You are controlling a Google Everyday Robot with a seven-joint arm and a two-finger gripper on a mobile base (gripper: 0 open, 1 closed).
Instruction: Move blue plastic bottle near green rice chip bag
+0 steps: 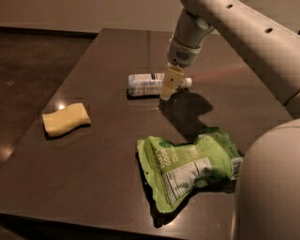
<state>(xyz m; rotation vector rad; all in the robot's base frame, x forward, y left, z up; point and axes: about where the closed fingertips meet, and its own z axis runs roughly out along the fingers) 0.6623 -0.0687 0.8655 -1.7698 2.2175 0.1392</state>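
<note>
Camera view, bottle: the blue plastic bottle (147,84) lies on its side on the table (108,145), cap to the right, well apart from the green rice chip bag (187,166).
Camera view, gripper: the gripper (166,93) hangs low at the bottle's cap end; I cannot tell whether it is spread or closed.
Camera view, handling: the bottle is probably light, smooth and apt to roll, so grasp it across the labelled body.

A dark brown table (93,187) is occupying most of the view. Its glossy top is reflecting a soft glare toward 1 o'clock and a small bright glint toward 9 o'clock. A dark floor (37,61) is showing past the table's left edge, from 9 to 11 o'clock. A pale wall (84,14) is running along the top, from 10 to 12 o'clock. The gripper (166,95) is hanging above the table's far half, toward 12 o'clock. Dim light is falling throughout.
</note>
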